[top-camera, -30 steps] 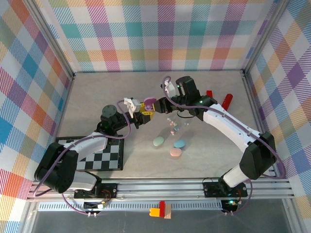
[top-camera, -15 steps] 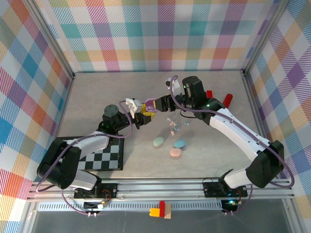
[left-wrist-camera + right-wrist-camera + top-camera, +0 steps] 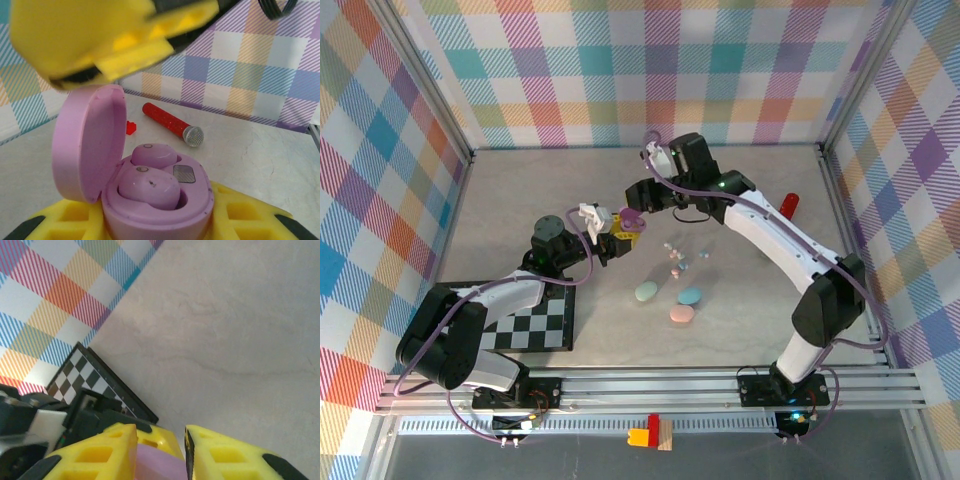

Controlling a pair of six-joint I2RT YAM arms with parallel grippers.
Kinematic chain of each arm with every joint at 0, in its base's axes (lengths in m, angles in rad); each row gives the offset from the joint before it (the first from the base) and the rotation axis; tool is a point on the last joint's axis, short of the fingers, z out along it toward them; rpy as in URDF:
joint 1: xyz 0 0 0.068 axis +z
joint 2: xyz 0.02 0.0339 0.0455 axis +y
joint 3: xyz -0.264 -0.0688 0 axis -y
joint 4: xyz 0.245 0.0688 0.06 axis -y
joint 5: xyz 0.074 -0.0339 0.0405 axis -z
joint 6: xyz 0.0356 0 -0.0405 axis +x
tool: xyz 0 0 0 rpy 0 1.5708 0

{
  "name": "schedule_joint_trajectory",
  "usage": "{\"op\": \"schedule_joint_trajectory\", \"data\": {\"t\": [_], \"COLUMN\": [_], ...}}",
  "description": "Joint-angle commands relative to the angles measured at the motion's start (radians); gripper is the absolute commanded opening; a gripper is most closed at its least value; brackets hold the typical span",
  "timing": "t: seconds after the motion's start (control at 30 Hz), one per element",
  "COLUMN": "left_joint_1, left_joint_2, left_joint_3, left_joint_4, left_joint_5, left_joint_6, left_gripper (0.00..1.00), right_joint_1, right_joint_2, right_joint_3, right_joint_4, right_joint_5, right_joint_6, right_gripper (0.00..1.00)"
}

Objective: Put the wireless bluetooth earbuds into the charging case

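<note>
My left gripper (image 3: 620, 232) is shut on a purple charging case (image 3: 630, 214), held well above the table. The left wrist view shows the case (image 3: 160, 215) between the yellow fingers (image 3: 250, 222), its lid (image 3: 85, 140) standing open. Two purple earbuds (image 3: 147, 186) (image 3: 154, 154) sit in its wells. My right gripper (image 3: 636, 200) hovers just over the lid. In the right wrist view its jaws (image 3: 161, 450) stand apart, with the purple lid (image 3: 155, 466) in the gap between them.
Mint (image 3: 647, 291), blue (image 3: 691, 296) and pink (image 3: 681, 314) cases lie mid-table, with several tiny loose buds (image 3: 675, 262) behind them. A red toy microphone (image 3: 788, 206) lies at the back right. A checkerboard mat (image 3: 535, 325) covers the front left.
My right arm, already beside the held case, rose and shifted a little to above its lid. Its jaws widened, then narrowed again. The left gripper kept hold of the case.
</note>
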Motion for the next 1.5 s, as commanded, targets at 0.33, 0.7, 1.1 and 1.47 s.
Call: {"op": "schedule_joint_trajectory", "data": {"t": [0.33,0.7,1.1,1.47], "left_joint_1": [-0.009,-0.010,-0.010,-0.010], "left_joint_2": [-0.023,0.020,-0.003,-0.088], "left_joint_3": [0.076,0.124,0.166,0.147], "left_joint_4": [0.069,0.251,0.212,-0.018], "left_joint_5": [-0.057,-0.049,0.035,-0.015], "left_joint_6": [-0.110,-0.218,-0.199,-0.091], "left_gripper": [0.28,0.28,0.28,0.78], "right_joint_1": [-0.027,-0.120,-0.118,-0.121], "right_joint_2": [-0.170,-0.167,-0.146,-0.190], "right_joint_3": [-0.098,-0.329,-0.381,-0.393], "right_joint_4": [0.052,0.518,0.693,0.588], "right_joint_5": [0.008,-0.397,-0.477,-0.319], "right_joint_6": [0.123,0.734,0.866,0.629], "right_gripper": [0.44,0.69,0.36,0.18]}}
